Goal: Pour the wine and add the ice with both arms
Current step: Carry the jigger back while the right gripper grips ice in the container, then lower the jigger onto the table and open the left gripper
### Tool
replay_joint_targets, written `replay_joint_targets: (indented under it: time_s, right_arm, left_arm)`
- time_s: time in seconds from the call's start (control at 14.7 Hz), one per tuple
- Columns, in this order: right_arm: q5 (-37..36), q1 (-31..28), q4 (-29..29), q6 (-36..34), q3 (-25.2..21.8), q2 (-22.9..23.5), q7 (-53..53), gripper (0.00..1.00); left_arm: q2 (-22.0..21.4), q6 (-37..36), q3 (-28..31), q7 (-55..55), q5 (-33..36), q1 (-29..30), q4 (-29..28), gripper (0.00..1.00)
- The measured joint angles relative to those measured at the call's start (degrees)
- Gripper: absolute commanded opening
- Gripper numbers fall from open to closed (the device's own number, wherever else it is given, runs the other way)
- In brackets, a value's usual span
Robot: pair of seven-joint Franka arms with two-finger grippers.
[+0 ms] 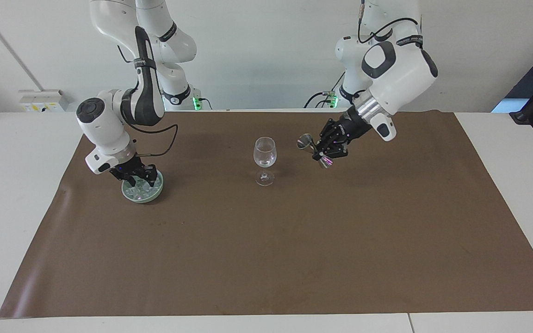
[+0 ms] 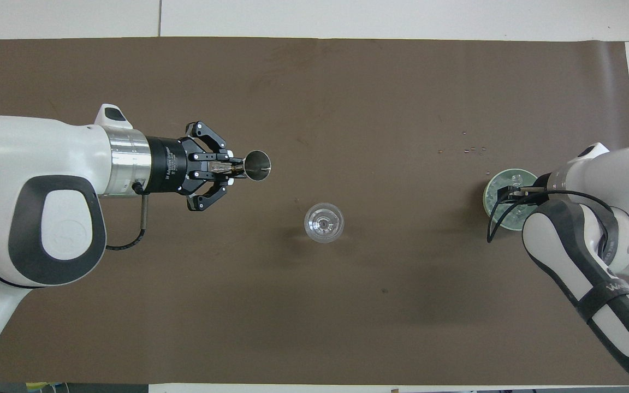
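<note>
One stemmed glass [image 1: 264, 157], one steel jigger [image 2: 256, 165], one green dish [image 1: 142, 194] with a heap of ice [image 1: 138, 190], too many cubes to count, and two arms.

The glass stood upright mid-mat with open brown mat [image 1: 294, 249] all around. The dish sat toward the right arm's end, near the mat's edge.

The left gripper [image 2: 226, 166] hung over bare mat beside the glass, pinched on the jigger's waist; the jigger's long axis was steeply tilted, one mouth facing up.

The right gripper [image 1: 138, 178] was down in the dish on the ice; fingers part-spread, and whether it gripped a cube couldn't be told.
</note>
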Motion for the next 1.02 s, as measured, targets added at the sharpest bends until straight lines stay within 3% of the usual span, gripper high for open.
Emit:
replay_joint_targets:
  time_s: [0.07,0.27,0.54,1.02]
  right_arm:
    - [0.00,0.00,-0.03,0.06,0.00,0.00,0.00,0.62]
    - [0.00,0.02,-0.12,0.16,0.06,0.00,0.00,0.61]
    - [0.00,0.05,-0.23,0.19,0.09,0.00,0.00,0.61]
    - [0.00,0.13,-0.65,0.33,0.11,0.00,0.00,0.54]
  left_arm:
    - [0.01,-1.65,0.03,2.08,-1.08,2.67,-0.09,0.00]
    - [0.51,-6.22,0.12,9.14,-3.50,10.85,-0.62,0.00]
    - [4.87,-9.52,0.21,17.87,-5.28,20.02,-0.93,0.00]
    - [13.23,-10.10,0.11,24.04,-12.71,25.18,-0.90,0.00]
